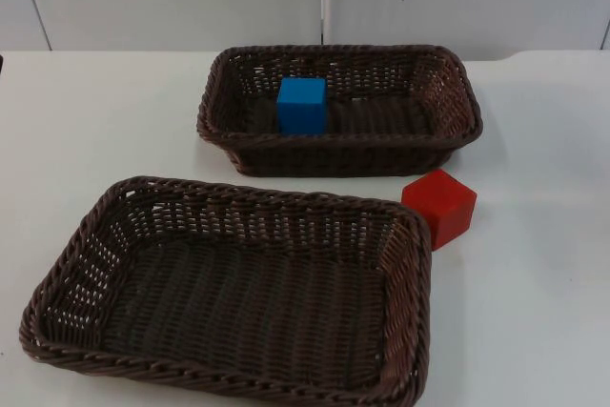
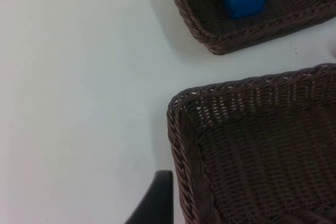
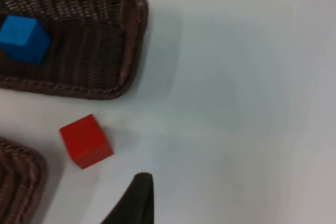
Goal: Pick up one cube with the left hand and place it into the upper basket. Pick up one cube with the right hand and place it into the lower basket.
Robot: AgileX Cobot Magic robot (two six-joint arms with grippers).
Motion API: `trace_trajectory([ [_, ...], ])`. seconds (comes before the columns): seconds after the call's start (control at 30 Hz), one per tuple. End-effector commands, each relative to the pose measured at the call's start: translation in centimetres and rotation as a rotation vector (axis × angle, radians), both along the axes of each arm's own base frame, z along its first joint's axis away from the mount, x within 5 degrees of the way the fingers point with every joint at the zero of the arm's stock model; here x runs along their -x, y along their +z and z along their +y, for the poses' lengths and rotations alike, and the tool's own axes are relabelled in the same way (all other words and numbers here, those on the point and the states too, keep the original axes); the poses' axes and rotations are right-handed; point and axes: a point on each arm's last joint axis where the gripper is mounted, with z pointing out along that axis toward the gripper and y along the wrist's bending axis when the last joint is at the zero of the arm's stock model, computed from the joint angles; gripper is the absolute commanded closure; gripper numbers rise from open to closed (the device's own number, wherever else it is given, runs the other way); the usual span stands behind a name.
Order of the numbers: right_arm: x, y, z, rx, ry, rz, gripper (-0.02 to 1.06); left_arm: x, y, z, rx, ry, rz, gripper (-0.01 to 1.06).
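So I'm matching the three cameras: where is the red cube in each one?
Top view: red cube on the table, by the lower basket's right rim.
Left wrist view: not in it.
Right wrist view: red cube on the table.
Shared landmark: blue cube inside the upper basket.

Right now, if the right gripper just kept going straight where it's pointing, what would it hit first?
Probably bare white table. In the right wrist view its fingertip points past the red cube, which lies off to one side by the upper basket. Depth is unclear.
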Motion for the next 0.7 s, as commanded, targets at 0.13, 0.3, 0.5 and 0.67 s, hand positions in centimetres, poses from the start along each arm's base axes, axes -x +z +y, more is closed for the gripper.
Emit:
trace_trajectory([
  [0.13,1.0,-0.1,3.1,0.008,0.171,0.01,0.03,0.1,0.0,0.1,-0.001,0.004,-0.003,0.15],
  [0.3,1.8,-0.4,4.5,0.023,0.258,0.056,0.03,0.1,0.0,0.1,-0.001,0.004,-0.003,0.15],
  [0.5,2.4,-0.5,5.4,0.058,0.341,0.067,0.03,0.1,0.0,0.1,-0.001,0.004,-0.003,0.15],
  [0.67,2.2,-0.9,5.5,0.074,0.351,0.088,0.03,0.1,0.1,0.1,0.002,0.004,-0.006,0.15],
])
